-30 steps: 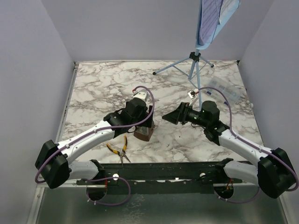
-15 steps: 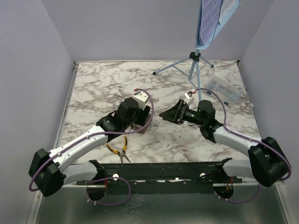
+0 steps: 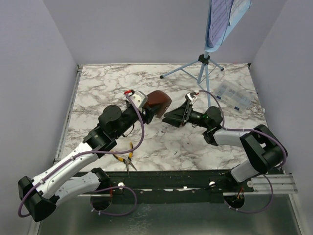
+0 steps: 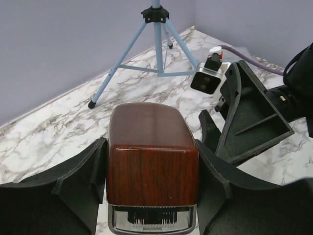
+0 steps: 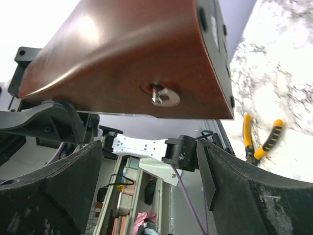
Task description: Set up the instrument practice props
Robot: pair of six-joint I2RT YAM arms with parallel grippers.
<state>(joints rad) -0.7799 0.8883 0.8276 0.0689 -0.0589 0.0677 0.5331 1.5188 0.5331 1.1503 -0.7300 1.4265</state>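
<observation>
We have the metronome (image 4: 151, 147) clamped aloft in the left gripper (image 3: 148, 107) | right gripper (image 3: 172, 116) spread, empty | metronome just beside, at its 10 o'clock | we judge a turn of the metronome's winding key next

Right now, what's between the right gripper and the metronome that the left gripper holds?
Nothing. The top view shows only a short gap above the bare marble table between the open right gripper and the metronome, clamped in the left gripper.

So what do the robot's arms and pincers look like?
The left arm and right arm are white tubes joined by bulky black joints, each trailed by a looping purple cable. The left pincer and right pincer are matte black with broad wedge-shaped fingers; a white camera block sits at each wrist.
</observation>
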